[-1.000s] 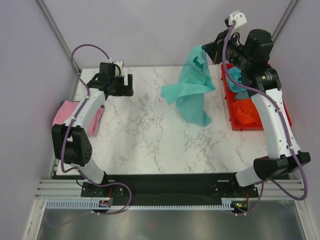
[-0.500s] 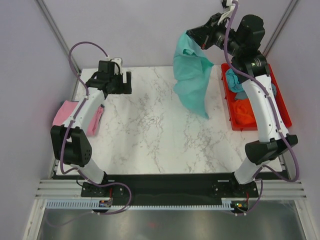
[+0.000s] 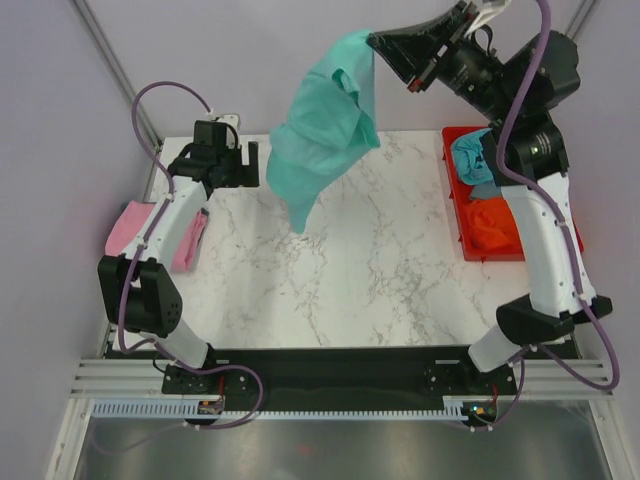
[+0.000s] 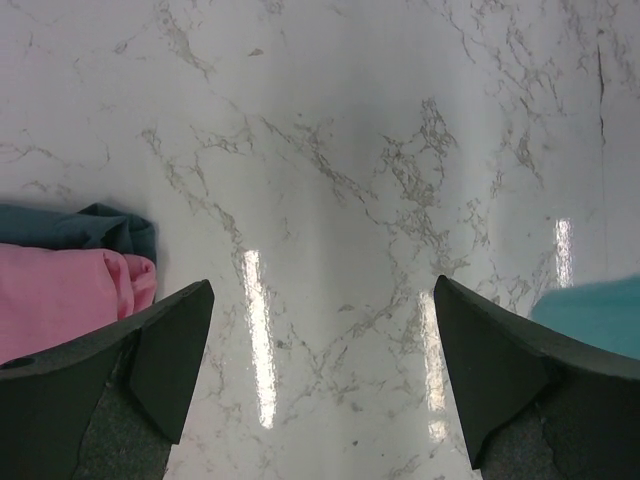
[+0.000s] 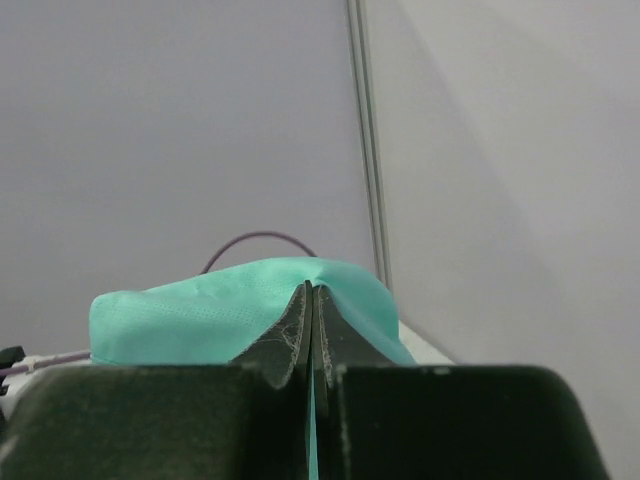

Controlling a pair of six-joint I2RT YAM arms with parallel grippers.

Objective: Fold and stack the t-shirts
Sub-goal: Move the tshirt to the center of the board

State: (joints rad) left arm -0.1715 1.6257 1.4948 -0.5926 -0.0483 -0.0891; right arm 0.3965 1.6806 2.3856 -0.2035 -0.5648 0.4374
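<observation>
Teal-green t-shirt (image 3: pixel 325 130) (white marbled table (image 3: pixel 380 270))

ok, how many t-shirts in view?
6: teal-green cotton t-shirt hanging from right tool; pink t-shirt and grey-blue t-shirt at left edge of marble table; light blue t-shirt, grey-blue t-shirt and orange t-shirt in red plastic tray. Others may be hidden.

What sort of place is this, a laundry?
Probably a robotics lab booth, not a laundry: a left arm and right arm mounted at a marble-look table, plain walls close around, a red tray of t-shirts.
</observation>
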